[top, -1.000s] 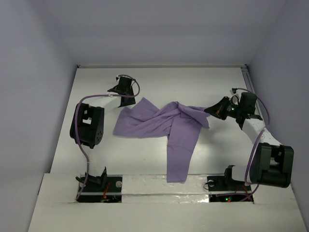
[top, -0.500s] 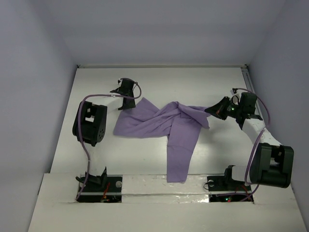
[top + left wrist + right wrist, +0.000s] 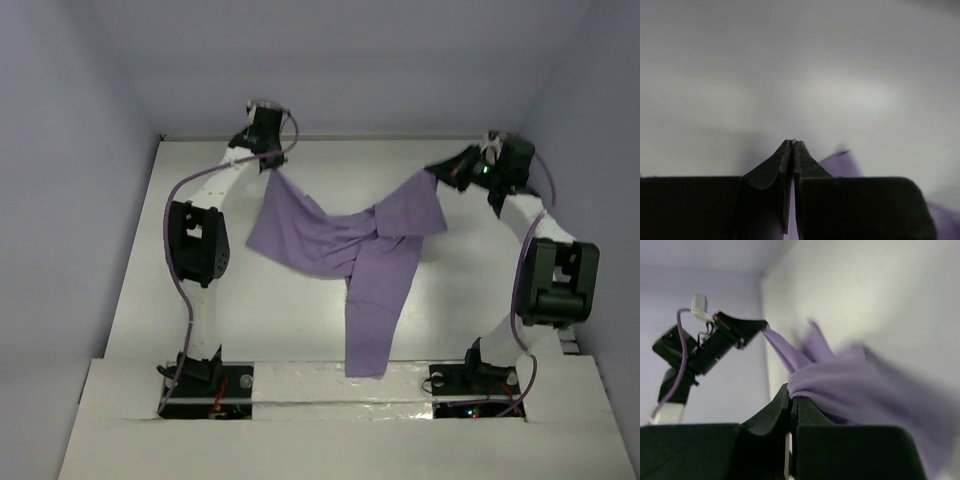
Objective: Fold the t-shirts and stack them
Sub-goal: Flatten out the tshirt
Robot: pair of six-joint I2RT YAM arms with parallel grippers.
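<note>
The left gripper [image 3: 792, 146] is pressing its two fingers fully together, and a sliver of the lavender t-shirt [image 3: 345, 240] is showing just beside their tips. From the right wrist view I am seeing a taut corner of the fabric running straight out of that pinch. The right gripper [image 3: 790, 401] is likewise clamping its fingers closed, with a bunched fold of the t-shirt sitting at the tips. In the overhead view I am holding both pinched corners toward the far edge of the white table [image 3: 460, 300], one at far left of centre and the other at far right, and the t-shirt is sagging between them as a twisted swag. Its crossed middle is bunching near the table's centre. One long flap is trailing toward me, its end lying over the white ledge [image 3: 300, 378] at the near edge.
</note>
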